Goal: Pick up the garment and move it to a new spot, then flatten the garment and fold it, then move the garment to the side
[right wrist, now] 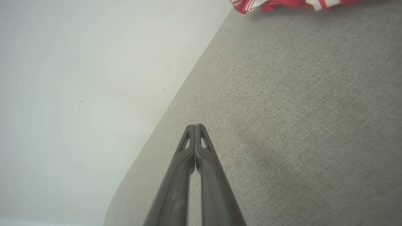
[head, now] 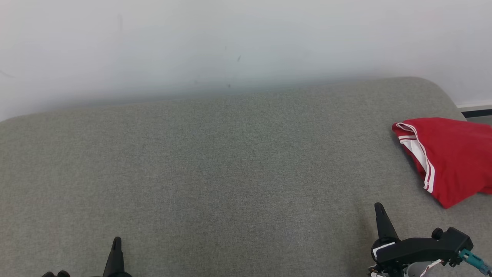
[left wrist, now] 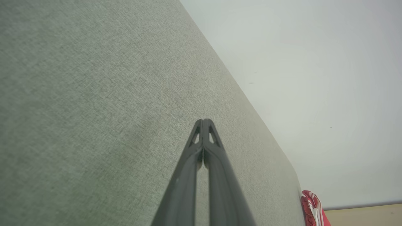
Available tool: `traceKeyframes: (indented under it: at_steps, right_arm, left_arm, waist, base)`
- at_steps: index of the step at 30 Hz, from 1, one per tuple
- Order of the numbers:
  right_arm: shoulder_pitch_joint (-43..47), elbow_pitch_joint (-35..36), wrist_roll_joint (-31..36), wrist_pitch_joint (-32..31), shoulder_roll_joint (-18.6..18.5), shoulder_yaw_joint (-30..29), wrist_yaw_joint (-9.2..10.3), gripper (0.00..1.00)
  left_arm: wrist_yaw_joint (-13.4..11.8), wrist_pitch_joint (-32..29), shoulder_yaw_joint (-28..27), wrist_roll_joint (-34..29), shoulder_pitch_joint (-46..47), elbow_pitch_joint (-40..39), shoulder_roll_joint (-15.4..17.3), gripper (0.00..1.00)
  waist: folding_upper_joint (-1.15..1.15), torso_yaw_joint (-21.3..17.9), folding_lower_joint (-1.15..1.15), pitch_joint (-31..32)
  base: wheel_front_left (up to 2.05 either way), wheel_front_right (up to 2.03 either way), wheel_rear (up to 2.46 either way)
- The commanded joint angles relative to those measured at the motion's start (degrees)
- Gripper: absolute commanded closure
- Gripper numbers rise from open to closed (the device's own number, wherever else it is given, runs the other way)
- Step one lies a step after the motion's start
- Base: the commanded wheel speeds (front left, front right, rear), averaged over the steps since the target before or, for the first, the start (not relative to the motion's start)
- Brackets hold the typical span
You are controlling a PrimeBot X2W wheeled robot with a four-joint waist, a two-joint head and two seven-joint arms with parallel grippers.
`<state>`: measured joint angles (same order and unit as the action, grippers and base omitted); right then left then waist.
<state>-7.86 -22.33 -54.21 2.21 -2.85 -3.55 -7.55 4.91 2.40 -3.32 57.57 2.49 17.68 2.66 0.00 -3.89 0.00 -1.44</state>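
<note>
While closed and empty, right hand (head: 379, 209) near garment (head: 453, 157), left hand (head: 116, 244) well apart.

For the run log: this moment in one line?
left gripper jaws shut | right gripper jaws shut | red garment on grey cushion, right end, untouched

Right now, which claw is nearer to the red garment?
The right claw, lower right, just below the red garment; the left claw sits far across the cushion.
</note>
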Motion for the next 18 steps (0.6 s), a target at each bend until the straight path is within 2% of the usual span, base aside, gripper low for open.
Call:
traceKeyframes:
  at_steps: [1,18]
  right_arm:
    - [0.09,1.11,-1.93,-0.37,-0.02,-0.23,0.05,1.00]
    - [0.46,3.35,-13.11,-3.02,-0.02,-1.10,0.07,1.00]
  left_arm:
    - [0.22,-0.43,-0.30,2.00,1.17,-0.84,0.20,1.00]
    - [1.04,-3.06,-1.27,12.11,2.11,-1.69,0.24,1.00]
  waist:
    - [0.00,0.09,0.00,0.03]
    - [0.00,1.03,0.00,0.35]
  base:
    - [0.00,0.00,0.00]
    - [0.00,0.00,0.00]
